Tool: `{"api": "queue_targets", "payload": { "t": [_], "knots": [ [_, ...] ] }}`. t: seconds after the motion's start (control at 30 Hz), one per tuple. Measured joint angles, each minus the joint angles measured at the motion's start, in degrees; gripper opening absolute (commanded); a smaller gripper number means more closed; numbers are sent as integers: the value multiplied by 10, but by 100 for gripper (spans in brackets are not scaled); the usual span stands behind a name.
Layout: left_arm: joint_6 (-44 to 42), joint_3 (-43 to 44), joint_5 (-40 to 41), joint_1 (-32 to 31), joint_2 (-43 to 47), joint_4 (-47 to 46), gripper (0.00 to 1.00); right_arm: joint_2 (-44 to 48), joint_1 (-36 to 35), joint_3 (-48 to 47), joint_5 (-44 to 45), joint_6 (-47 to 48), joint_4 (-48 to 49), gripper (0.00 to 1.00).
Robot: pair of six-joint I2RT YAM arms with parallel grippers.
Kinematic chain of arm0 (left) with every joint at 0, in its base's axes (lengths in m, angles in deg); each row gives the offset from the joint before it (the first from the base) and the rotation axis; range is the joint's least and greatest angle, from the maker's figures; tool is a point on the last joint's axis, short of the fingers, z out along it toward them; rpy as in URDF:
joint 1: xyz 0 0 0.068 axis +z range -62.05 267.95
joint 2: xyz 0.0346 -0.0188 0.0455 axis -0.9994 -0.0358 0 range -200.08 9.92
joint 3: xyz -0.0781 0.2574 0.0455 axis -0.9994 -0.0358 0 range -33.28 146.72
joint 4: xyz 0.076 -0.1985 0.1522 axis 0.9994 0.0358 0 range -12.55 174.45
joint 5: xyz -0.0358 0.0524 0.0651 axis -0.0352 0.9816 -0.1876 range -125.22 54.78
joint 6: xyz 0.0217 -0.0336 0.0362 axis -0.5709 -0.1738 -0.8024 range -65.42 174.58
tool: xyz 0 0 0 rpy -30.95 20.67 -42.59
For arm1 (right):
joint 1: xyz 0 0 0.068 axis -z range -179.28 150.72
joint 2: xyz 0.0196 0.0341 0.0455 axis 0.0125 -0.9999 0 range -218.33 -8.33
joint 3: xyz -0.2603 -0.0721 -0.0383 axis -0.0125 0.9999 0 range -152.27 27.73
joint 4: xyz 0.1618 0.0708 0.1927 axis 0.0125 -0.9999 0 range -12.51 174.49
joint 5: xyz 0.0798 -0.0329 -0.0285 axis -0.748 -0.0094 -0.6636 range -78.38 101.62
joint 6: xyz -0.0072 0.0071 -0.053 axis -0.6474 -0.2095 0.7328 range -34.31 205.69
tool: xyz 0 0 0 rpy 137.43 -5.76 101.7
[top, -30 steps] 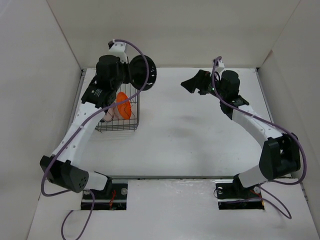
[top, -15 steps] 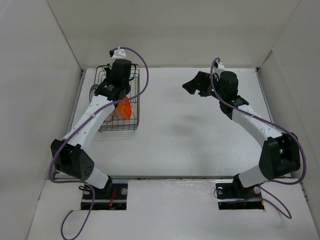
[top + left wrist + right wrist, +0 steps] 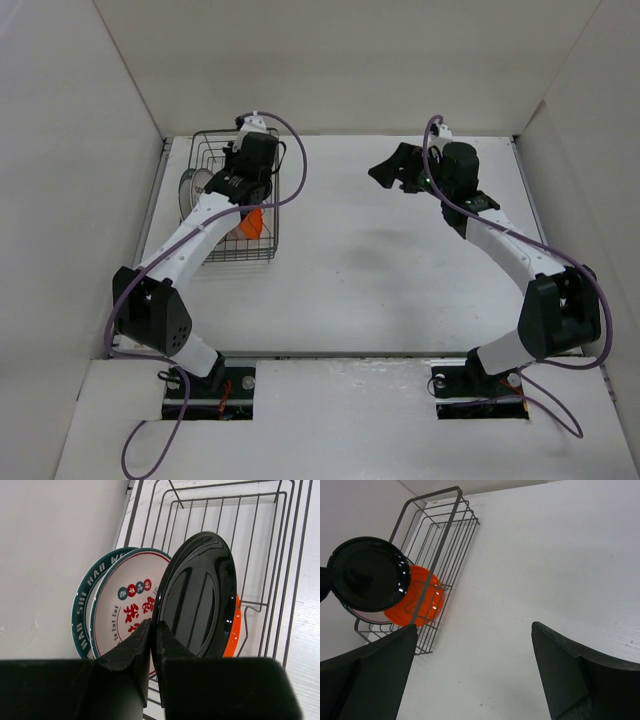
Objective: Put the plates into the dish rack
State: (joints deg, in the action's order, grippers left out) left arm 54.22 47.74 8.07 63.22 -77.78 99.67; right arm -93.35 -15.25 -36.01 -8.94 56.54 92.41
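My left gripper (image 3: 154, 625) is shut on the near rim of the black plate (image 3: 197, 595) and holds it upright inside the dish rack (image 3: 225, 510). The orange plate (image 3: 234, 635) stands just behind the black plate. The white plate with red marks (image 3: 127, 605) and the green-rimmed plate (image 3: 80, 612) lean on its other side. In the top view the left gripper (image 3: 238, 192) is over the rack (image 3: 210, 145), next to the orange plate (image 3: 252, 222). My right gripper (image 3: 392, 165) is open and empty above the table (image 3: 475, 670). No clear glass plate shows.
The rack stands at the table's far left, close to the left wall (image 3: 110, 150). The right wrist view shows the rack (image 3: 445, 525) with the black plate (image 3: 367, 575) and orange plate (image 3: 417, 602). White walls enclose the table.
My left gripper has carried the black plate from above the rack's far right corner down into the rack beside the orange plate. The right arm has barely moved.
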Motion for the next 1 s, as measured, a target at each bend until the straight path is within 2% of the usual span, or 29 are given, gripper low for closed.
{"api": "queue_targets", "payload": {
  "t": [0.4,0.43,0.53,0.57,0.67,0.8,0.9,0.93,0.97,1.0],
  "knots": [
    [2,-28,-26,-3,-33,-1,0,0,10,5,-6,7,-1,100],
    [3,-28,-30,-3,-37,-1,2,0,11,6,-7,8,-2,100],
    [5,-29,-49,-3,-41,0,21,0,14,6,-11,9,-2,100],
    [5,-30,-55,-3,-41,0,30,0,14,6,-11,9,-2,100],
    [8,-30,-73,-3,-40,-1,32,0,15,6,-12,11,-2,100],
    [8,-29,-90,-3,-39,3,43,0,15,6,-17,11,-3,100],
    [7,-20,-108,-3,-32,22,62,0,17,1,-18,21,-26,100],
    [5,-12,-118,-3,-28,30,73,0,16,-5,-12,27,-41,100],
    [2,-2,-124,-3,-21,35,92,0,13,-16,0,36,-65,100],
    [-2,9,-130,-3,-11,40,99,1,10,-31,17,46,-93,100]
  ]
}}
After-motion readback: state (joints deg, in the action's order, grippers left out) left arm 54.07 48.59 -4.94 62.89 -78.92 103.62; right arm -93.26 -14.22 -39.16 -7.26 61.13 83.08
